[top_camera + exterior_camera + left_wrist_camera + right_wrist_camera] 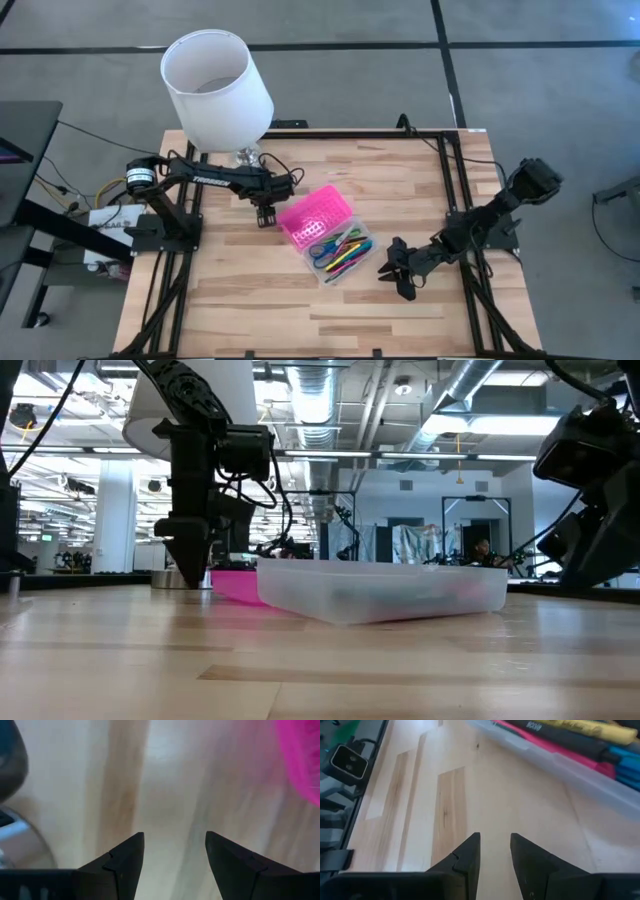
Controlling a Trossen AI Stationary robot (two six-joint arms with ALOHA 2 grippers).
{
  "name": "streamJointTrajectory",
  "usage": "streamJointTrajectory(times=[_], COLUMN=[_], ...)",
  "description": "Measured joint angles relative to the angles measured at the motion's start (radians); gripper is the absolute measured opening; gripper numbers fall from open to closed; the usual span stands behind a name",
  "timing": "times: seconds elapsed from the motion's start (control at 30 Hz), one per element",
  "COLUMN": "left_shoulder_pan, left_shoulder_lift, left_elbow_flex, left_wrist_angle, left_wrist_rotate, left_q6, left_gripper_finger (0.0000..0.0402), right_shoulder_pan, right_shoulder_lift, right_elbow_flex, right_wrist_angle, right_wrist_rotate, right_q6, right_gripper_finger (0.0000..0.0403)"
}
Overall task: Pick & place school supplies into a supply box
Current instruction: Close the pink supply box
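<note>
Legible writing on the left arm: "TROSSEN". Clear plastic supply box with bright pink hinged lid (318, 224) lying open mid-table (400, 310), coloured pens and blue-handled scissors (340, 252) inside. Left gripper (266, 214) spread, empty, beside lid. Right gripper (398, 272) slightly parted, empty, near box.

Centre frame, the supply box (385, 592) sits on the wooden surface (300, 670), clear base forward, pink lid (235, 584) lying flat at its left. Over on the left, the left tool (192, 555) points down just above the surface. A dark arm (590, 490) fills the right edge.
</note>
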State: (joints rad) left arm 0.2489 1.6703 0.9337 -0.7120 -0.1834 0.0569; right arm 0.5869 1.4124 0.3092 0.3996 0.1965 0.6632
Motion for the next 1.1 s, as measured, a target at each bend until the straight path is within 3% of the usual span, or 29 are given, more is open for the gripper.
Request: streamJointTrajectory(times=[0.33, 0.63, 1.1], left_shoulder_pan=[0.004, 0.034, 0.034], left_shoulder_lift=[0.0, 0.0, 0.0], left_elbow_flex=[0.0, 0.0, 0.0], left_wrist_angle=[0.006, 0.013, 0.064], left_wrist_rotate=[-0.082, -0.23, -0.083], left_q6=[-0.009, -0.07, -0.014], left_gripper_finger=[0.0208, 0.0208, 0.0208], right_shoulder_pan=[0.0, 0.0, 0.0], right_shoulder_lift=[0.072, 0.08, 0.08], right_elbow_flex=[0.055, 0.072, 0.072], right_wrist_angle=[0.005, 0.005, -0.002], right_wrist_rotate=[-0.015, -0.018, -0.017], right_q6=[-0.059, -0.095, -0.096], right_gripper_finger=[0.01, 0.01, 0.01])
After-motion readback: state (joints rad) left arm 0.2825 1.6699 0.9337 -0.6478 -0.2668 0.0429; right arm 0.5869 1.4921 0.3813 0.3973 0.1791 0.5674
